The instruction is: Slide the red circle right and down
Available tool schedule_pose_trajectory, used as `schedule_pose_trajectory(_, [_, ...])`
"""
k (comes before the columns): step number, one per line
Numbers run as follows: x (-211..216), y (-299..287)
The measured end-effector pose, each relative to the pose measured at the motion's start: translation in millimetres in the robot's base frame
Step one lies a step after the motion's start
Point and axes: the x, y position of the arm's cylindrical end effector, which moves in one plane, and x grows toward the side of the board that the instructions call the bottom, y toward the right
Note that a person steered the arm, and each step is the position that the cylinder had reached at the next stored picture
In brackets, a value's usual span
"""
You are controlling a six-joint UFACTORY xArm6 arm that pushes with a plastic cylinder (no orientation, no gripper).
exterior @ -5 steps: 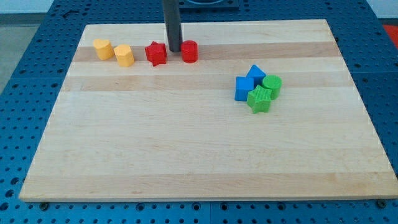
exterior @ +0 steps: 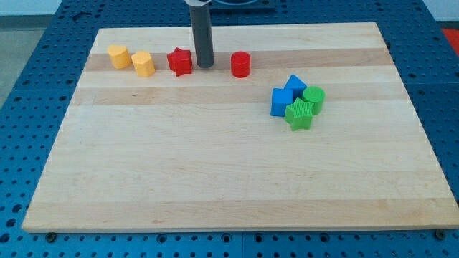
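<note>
The red circle [exterior: 240, 64] has slid right and slightly down; my tip [exterior: 206, 66] stands beside the red star [exterior: 180, 62].

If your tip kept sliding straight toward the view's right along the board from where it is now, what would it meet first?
My tip sits between the red star and the red circle, with a gap to the circle. Going straight toward the view's right, it would most likely meet the red circle first, at nearly the same depth on the board.
</note>
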Motion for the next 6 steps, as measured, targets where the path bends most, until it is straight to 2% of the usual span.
schedule_pose_trajectory(2, [-8.5, 62.1])
schedule_pose_trajectory(4, [25.4, 57.3])
schedule_pose_trajectory(6, [36.4, 56.3])
